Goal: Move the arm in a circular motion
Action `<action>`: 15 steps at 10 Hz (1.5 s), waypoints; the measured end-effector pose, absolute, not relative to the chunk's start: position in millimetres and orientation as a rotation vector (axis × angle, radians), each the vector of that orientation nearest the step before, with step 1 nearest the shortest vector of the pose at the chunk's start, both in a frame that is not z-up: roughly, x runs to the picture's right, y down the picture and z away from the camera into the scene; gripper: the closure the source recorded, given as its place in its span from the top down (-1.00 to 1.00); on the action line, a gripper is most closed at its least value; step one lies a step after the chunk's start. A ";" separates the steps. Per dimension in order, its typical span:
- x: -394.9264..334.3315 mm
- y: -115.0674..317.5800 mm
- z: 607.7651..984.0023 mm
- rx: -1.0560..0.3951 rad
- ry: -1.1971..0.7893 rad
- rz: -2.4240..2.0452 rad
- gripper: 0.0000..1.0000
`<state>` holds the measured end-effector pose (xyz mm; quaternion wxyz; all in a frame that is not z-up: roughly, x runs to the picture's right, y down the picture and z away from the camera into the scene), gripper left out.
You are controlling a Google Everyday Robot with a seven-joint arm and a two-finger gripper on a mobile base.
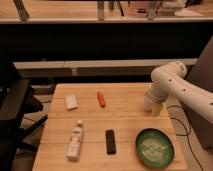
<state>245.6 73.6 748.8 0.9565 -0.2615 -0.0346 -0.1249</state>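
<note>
The arm [172,82], glossy white with thick rounded segments, reaches in from the right over the wooden table [127,122]. It bends at a bulbous joint and points down. Its gripper [154,108] is the pale tip hanging well above the table's right side, behind the green bowl [155,147]. The gripper is open and nothing shows in it.
On the table lie a small white packet [71,102], an orange-red stick-shaped item [101,99], a white bottle on its side [75,141] and a black bar [110,141]. A dark chair [15,112] stands at the left. A cable [181,127] trails off the right edge.
</note>
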 end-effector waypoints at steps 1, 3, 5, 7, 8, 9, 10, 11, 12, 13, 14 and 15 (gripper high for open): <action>244.6 72.6 749.7 -0.530 -0.073 -0.254 0.52; 242.8 64.5 757.0 -0.532 -0.074 -0.272 0.09; 248.4 69.3 754.5 -0.537 -0.076 -0.262 -0.32; 248.0 67.7 756.0 -0.540 -0.090 -0.279 -0.72; 246.1 63.6 758.9 -0.537 -0.098 -0.287 -0.89; 242.8 62.2 760.4 -0.545 -0.094 -0.304 -0.94; 229.5 59.1 763.6 -0.544 -0.096 -0.326 -0.95; 214.2 56.3 766.9 -0.544 -0.098 -0.342 -0.95; 204.0 53.6 770.0 -0.544 -0.095 -0.356 -0.95; 199.8 53.3 771.6 -0.548 -0.098 -0.364 -0.95; 197.7 52.3 770.4 -0.550 -0.100 -0.381 -0.95; 193.9 51.4 768.2 -0.554 -0.105 -0.391 -0.95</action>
